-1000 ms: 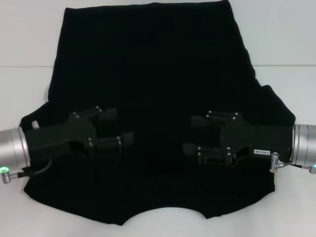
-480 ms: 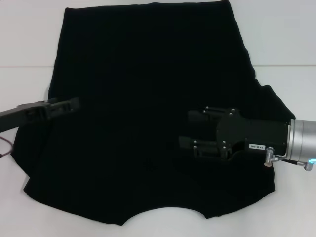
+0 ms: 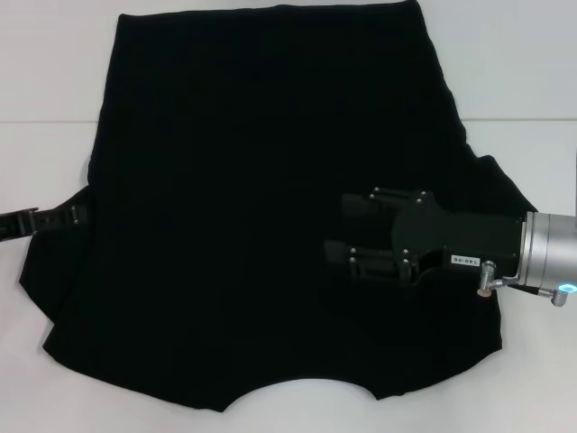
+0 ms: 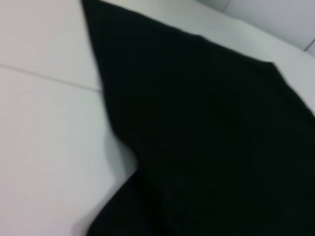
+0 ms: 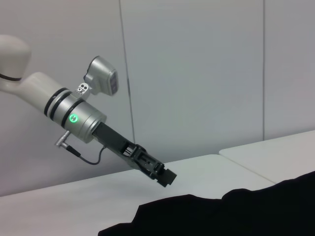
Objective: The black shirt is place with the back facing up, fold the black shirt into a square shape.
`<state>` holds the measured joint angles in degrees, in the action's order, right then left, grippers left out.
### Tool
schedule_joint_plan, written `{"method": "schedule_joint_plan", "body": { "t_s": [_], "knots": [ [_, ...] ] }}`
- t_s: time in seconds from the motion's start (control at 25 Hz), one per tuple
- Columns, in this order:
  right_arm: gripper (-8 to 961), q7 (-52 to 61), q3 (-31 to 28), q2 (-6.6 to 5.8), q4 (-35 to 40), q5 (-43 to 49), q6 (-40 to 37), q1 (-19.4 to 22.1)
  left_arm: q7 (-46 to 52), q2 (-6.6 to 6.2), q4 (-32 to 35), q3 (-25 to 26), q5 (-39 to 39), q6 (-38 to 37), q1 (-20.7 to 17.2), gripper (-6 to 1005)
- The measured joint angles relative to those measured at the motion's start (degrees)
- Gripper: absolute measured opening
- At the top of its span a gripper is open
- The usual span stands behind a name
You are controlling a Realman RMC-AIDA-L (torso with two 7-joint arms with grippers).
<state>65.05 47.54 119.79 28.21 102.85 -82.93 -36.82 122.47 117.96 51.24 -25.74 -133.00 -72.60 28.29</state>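
Readable markings: one small label, not legible.
The right gripper [image 3: 341,230] carries a small white label [image 3: 459,262] on its black body near the silver wrist, seen in the head view; dark characters are printed on it, but they are too small to read. The black shirt [image 3: 270,162] bears no print, and nothing else readable appears in any view.
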Motion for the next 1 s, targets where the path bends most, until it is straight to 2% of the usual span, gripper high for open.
{"method": "schedule_joint_plan", "body": {
  "t_s": [0.36,1.0],
  "knots": [
    [756,0.0,0.0,0.00,0.0,0.0,0.5,-0.1,5.5,-0.01,3.5,-0.3,-9.5,-0.8,0.1,879],
    [756,-0.2,-0.1,0.00,-0.2,-0.8,0.9,-0.1,5.2,0.35,1.9,-0.7,-13.4,2.3,0.5,877]
  ]
}}
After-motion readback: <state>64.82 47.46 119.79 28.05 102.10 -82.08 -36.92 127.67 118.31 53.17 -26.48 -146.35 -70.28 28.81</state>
